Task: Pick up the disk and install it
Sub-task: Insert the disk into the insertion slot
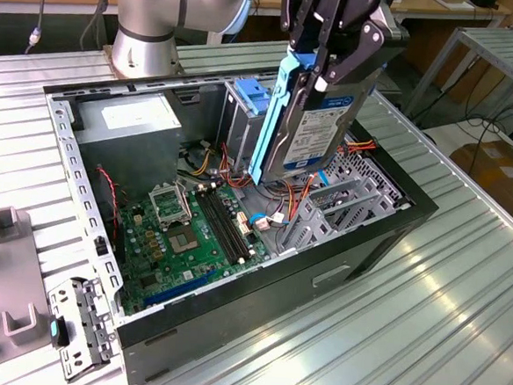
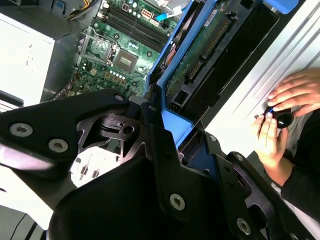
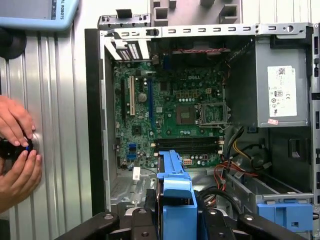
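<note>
My gripper (image 1: 325, 72) is shut on the disk (image 1: 332, 118), a silver-grey drive with a white-and-blue label and a light blue carrier rail (image 1: 275, 114). I hold it nearly upright and tilted, above the right half of the open computer case (image 1: 229, 332), close beside the tall metal bay (image 1: 243, 125). In the second wrist view the disk's green circuit-board side (image 2: 210, 45) runs away from the black fingers (image 2: 160, 150). The first wrist view has the blue carrier end (image 3: 175, 192) between the fingers (image 3: 142, 222), over the motherboard (image 3: 170, 110).
The case holds a motherboard (image 1: 188, 232), a grey power supply box (image 1: 130, 118), cables and a blue latch (image 1: 250, 93) on the bay. A person's hands (image 3: 17, 150) rest on a black knob beside the case. A loose metal bracket (image 1: 79, 330) and grey fixtures (image 1: 7, 228) lie on the table.
</note>
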Available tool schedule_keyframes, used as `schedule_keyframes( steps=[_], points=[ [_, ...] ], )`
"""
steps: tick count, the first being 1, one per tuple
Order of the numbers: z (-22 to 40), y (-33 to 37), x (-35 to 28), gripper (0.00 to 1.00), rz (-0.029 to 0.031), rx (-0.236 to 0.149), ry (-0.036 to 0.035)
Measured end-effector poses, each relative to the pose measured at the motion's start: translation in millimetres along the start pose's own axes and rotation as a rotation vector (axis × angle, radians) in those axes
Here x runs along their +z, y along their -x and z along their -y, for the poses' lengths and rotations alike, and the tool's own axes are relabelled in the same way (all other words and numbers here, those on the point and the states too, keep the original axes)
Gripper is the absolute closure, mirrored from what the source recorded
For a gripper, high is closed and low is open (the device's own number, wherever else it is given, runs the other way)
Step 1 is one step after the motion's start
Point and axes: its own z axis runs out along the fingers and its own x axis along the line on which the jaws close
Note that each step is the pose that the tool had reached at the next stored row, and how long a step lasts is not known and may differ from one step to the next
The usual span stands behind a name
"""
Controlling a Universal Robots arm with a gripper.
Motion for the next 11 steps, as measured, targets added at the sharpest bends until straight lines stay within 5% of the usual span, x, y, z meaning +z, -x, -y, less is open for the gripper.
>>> schedule_keyframes(
  steps=[3, 11],
  points=[
    [6.2, 0.3, 0.0, 0.63, -0.0001, 0.005, 0.0001],
    [6.7, 0.4, 0.1, 0.63, -0.0001, 0.008, 0.0001]
  ],
)
